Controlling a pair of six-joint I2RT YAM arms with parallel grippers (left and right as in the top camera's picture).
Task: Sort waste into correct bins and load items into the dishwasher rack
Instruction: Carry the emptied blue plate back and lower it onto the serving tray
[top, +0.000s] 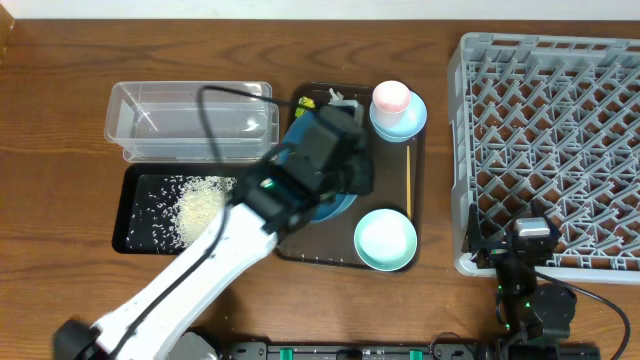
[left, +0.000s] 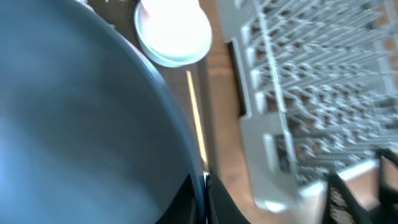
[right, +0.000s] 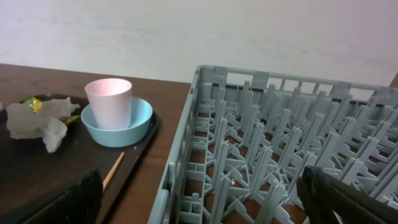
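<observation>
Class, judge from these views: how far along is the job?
Done: rice lies in the black tray. In hand: the left tool grips the dark blue dish. Left: tissue, wrapper, pink cup, saucer, pale blue bowl, stick sit on the brown tray; rack holds nothing.

colours: surface mid-brown wood grain. rack plain grey, diamond lattice pattern. tub clear, no tint. small tray black, speckled with white rice. serving tray dark brown. dish dark blue, unpatterned. cup pink, saucer and bowl pale blue. stick light tan. tissue white, wrapper yellow-green. arm white.
</observation>
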